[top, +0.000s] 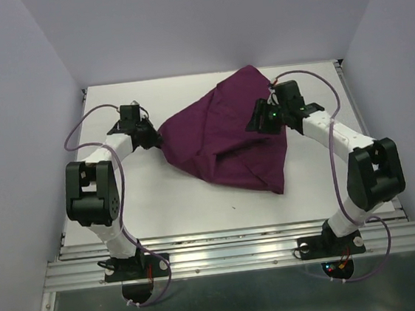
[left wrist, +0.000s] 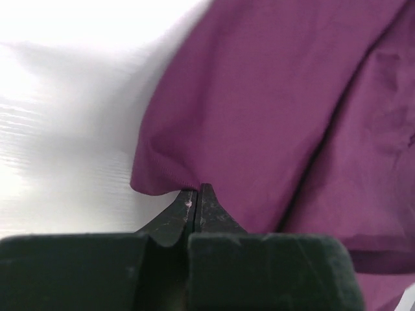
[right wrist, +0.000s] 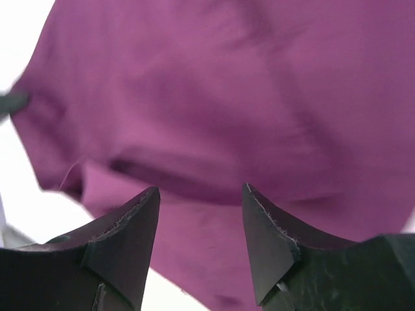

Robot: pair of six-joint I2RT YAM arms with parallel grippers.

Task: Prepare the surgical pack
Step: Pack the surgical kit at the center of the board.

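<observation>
Black tips of the left gripper [left wrist: 196,189] are clenched tight, pad against pad, no gap showing. They sit right at a folded edge of the cloth [left wrist: 259,97], touching it; whether any fabric is nipped between them, I can't tell from here. That plum fold bulges just above the tips, and the white table [left wrist: 58,162] glares off to its left.

Over to the right gripper [right wrist: 201,194]: jaws released, standing well apart, nothing between them. Plum cloth fills the wrist view beyond the fingers [right wrist: 123,240], creased and rumpled, with a sliver of white table at the lower left.

From above, the cloth lies bunched in a rough triangle across the middle and right of the table, one corner drawn out to the left gripper, another peak up at the far edge. The right gripper hovers over the cloth's right side, near that far peak. Both arms reach in from the near edge, the cloth between them.
</observation>
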